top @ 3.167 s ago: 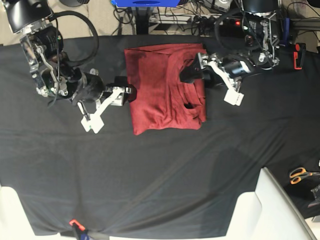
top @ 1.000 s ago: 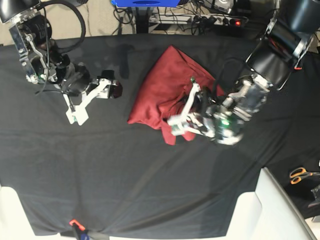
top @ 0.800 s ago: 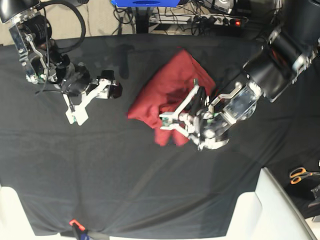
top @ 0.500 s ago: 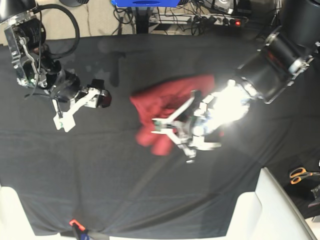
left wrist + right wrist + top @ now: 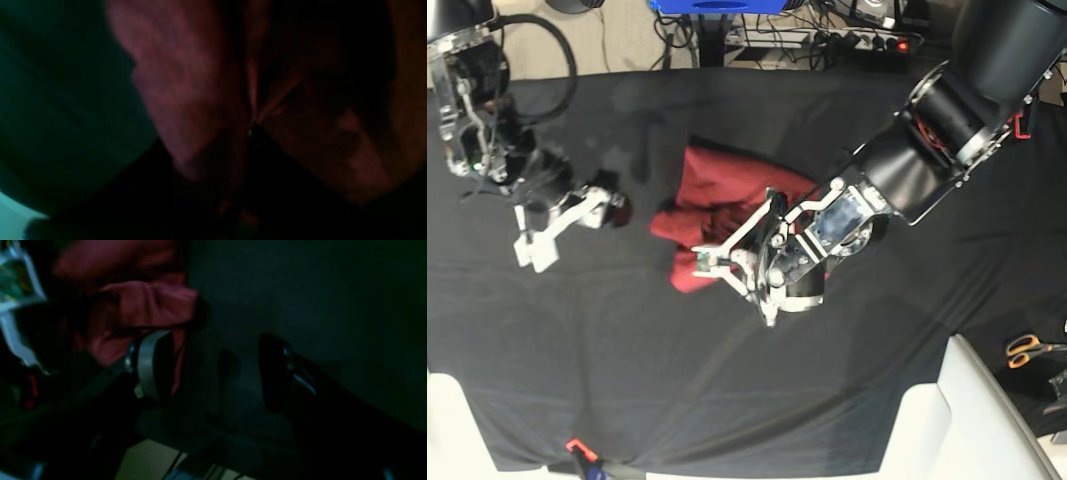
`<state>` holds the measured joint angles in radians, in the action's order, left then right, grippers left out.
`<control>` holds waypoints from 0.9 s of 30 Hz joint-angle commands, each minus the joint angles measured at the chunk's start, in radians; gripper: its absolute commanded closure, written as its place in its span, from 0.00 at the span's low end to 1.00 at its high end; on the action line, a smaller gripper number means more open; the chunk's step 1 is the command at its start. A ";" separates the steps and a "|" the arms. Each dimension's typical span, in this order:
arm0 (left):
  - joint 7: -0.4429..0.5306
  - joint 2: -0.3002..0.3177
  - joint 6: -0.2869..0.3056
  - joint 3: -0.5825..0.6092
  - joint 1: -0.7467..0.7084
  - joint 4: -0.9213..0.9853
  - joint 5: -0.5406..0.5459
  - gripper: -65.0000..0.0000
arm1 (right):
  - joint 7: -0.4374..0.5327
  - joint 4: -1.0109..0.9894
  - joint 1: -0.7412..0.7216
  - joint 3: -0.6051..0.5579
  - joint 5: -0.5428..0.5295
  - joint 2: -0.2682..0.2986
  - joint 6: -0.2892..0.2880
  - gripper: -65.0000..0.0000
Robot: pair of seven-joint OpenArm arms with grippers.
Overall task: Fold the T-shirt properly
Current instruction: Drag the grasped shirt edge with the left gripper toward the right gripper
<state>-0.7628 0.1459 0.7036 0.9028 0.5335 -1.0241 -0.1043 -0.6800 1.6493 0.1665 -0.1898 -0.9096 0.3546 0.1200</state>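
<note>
The maroon T-shirt [image 5: 722,205] lies bunched in a crumpled heap on the black table cloth [image 5: 627,350], left of centre. My left gripper [image 5: 703,262] reaches across from the right and is shut on the shirt near the middle of its front part. In the left wrist view the dark red fabric [image 5: 186,93] fills the middle and right of the frame and gathers into a pinch at the middle; the fingers are lost in shadow. My right gripper [image 5: 613,210] is open and empty just left of the shirt. In the right wrist view its fingers [image 5: 151,366] stand apart, with the shirt [image 5: 140,303] beyond them.
Orange-handled scissors [image 5: 1030,348] lie at the right edge. White blocks [image 5: 947,410] stand at the front corners. A blue object [image 5: 717,5] and cables sit beyond the far edge. A small orange clip [image 5: 575,446] is at the front left.
The neatly folded shirt has been dragged left and toward the front by my left gripper and is now crumpled. My right arm has drawn back to the left.
</note>
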 commanded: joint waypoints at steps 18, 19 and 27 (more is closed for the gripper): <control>-0.004 -0.065 -0.005 -0.007 0.173 0.314 0.352 1.00 | 0.013 -0.036 -0.012 0.002 -0.012 0.007 -0.013 0.44; -0.004 -0.059 -0.005 -0.009 0.172 0.319 0.354 1.00 | 0.013 -0.036 -0.012 0.002 -0.012 0.007 -0.013 0.44; -0.059 -0.056 -0.005 -0.098 0.150 0.373 0.354 1.00 | 0.015 -0.036 -0.012 -0.003 -0.012 0.007 -0.015 0.44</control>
<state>-0.7864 0.0776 0.7033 0.8093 0.6712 -0.6502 0.2657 -0.6796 1.5982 0.1661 -0.1944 -0.9096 0.3504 0.1154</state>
